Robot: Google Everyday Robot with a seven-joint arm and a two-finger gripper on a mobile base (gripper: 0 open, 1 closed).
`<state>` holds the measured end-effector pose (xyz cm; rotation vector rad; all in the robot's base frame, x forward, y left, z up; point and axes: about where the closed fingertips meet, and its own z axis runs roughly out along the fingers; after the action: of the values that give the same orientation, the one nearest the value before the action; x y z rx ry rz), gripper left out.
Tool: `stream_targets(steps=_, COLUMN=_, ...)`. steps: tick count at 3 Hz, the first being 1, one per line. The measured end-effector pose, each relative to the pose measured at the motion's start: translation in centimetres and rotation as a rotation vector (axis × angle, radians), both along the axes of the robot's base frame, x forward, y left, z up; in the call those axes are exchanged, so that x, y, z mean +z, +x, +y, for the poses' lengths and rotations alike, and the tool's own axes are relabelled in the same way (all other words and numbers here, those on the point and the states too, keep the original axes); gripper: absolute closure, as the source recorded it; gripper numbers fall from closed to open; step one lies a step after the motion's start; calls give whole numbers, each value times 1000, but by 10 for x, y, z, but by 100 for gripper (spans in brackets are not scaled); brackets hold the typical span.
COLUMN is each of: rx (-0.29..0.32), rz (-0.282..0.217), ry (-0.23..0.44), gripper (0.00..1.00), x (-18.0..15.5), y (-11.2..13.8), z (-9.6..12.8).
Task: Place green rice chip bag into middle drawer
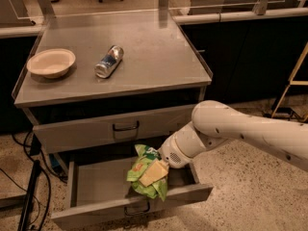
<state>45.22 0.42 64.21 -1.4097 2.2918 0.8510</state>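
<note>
Over drawer (98, 189), hand (162, 166), seemingly with bag (140, 167)

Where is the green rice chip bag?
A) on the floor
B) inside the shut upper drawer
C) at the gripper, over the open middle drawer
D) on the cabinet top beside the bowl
C: the green rice chip bag is at the gripper, at the arm's tip, above the pulled-out middle drawer.
</note>
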Motion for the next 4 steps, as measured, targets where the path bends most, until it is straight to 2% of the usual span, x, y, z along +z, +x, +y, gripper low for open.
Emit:
stream_targets(steps=2, rx=-60, rz=86, ry=9, gripper=100, x=-62, y=15, z=1)
stream_targets(steps=3, rx=-60, rz=86, ry=9, gripper=100, x=-62, y=15, z=1)
stream_targets(steps=4, rx=-60, rz=115, ry=9, gripper=100, x=-72, y=15, z=5)
